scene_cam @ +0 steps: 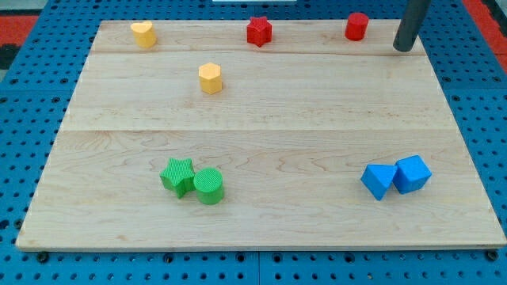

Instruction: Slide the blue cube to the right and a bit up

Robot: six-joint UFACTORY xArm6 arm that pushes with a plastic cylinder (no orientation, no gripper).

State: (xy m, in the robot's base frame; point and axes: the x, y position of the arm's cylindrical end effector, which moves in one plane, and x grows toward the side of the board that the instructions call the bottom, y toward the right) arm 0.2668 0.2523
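The blue cube (413, 173) sits near the view's bottom right of the wooden board (261, 111). A second blue block (378, 180), of a wedge-like shape, touches its left side. My tip (404, 48) is at the view's top right, near the board's far edge. It is far above the blue cube and touches no block. The nearest block to it is a red cylinder (356, 26) just to its left.
A red star (258, 31) and a yellow heart-like block (143, 33) sit along the top edge. A yellow hexagonal block (210, 77) lies upper left of centre. A green star (178, 175) touches a green cylinder (209, 186) at bottom left. Blue pegboard surrounds the board.
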